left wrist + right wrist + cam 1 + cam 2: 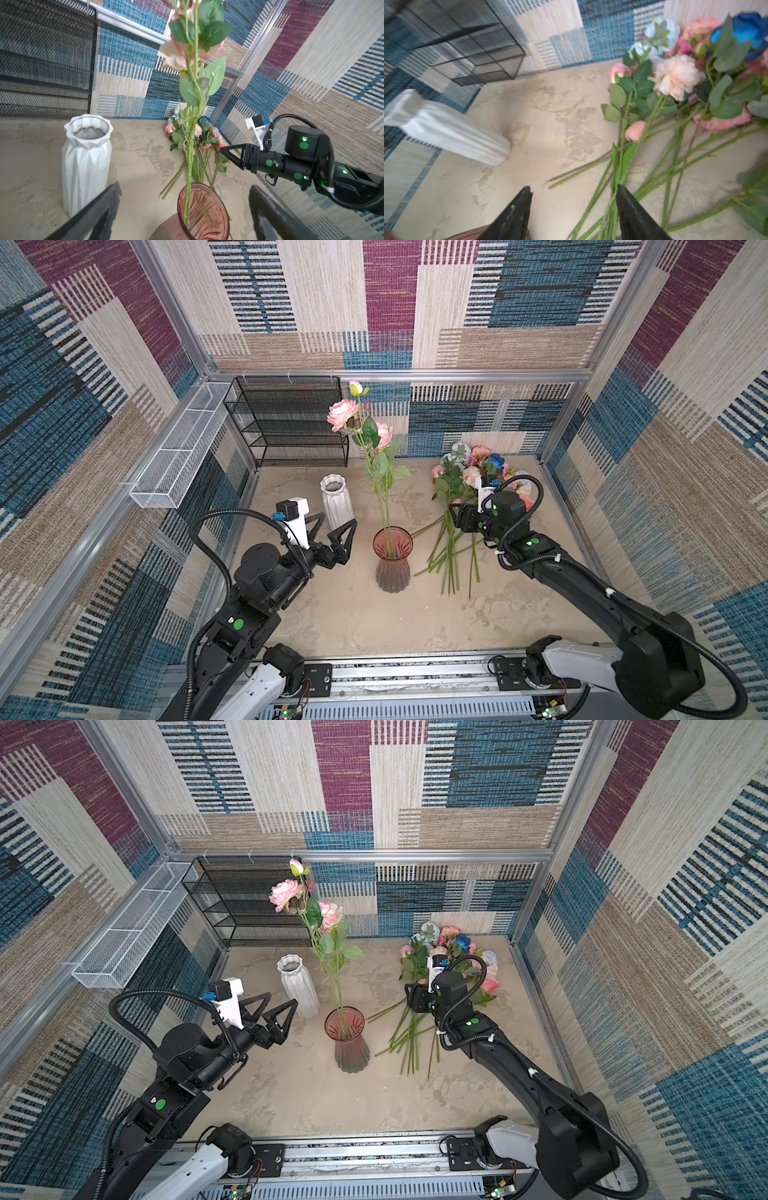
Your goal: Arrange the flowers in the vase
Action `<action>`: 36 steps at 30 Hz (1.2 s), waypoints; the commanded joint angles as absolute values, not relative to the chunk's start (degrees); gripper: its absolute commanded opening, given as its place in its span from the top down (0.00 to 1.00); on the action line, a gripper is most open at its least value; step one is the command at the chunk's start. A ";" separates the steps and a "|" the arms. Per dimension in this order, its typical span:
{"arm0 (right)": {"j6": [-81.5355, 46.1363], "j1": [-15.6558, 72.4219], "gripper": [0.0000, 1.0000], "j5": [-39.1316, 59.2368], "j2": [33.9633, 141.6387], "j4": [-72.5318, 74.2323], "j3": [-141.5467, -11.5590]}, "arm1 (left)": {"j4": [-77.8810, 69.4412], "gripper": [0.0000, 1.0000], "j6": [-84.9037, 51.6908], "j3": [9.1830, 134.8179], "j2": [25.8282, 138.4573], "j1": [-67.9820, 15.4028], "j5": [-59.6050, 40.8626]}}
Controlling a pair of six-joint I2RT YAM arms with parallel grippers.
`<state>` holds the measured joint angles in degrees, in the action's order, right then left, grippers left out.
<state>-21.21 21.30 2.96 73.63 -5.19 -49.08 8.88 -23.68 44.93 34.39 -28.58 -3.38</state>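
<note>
My left hand (338, 519) hangs spread wide and empty just left of the ribbed pink glass vase (392, 560), where one tall leafy stem of pink blooms (343, 414) already stands upright. My right hand (573, 187), fingers parted and clamped on nothing, hovers low over the green stems of the other pink, white and blue flowers (469, 477), heaped on the mottled beige tabletop (332, 614) right of that vase. A white faceted ceramic vase (336, 502) stands just behind my left hand.
</note>
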 commanded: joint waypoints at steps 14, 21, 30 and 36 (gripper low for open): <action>-26.88 13.00 0.63 4.77 98.90 -3.04 -59.04 | 8.88 0.01 -26.72 43.10 34.63 -28.56 -6.34; -27.42 12.18 0.66 6.48 102.81 -0.83 -60.56 | 9.13 0.01 -26.32 43.09 34.58 -28.56 -6.34; -27.77 12.04 0.78 7.64 105.42 0.28 -61.83 | 9.16 0.01 -26.06 43.23 35.15 -28.56 -6.59; -27.36 12.04 0.93 7.76 104.28 1.52 -60.58 | 9.25 0.01 -26.10 43.33 35.45 -28.56 -6.76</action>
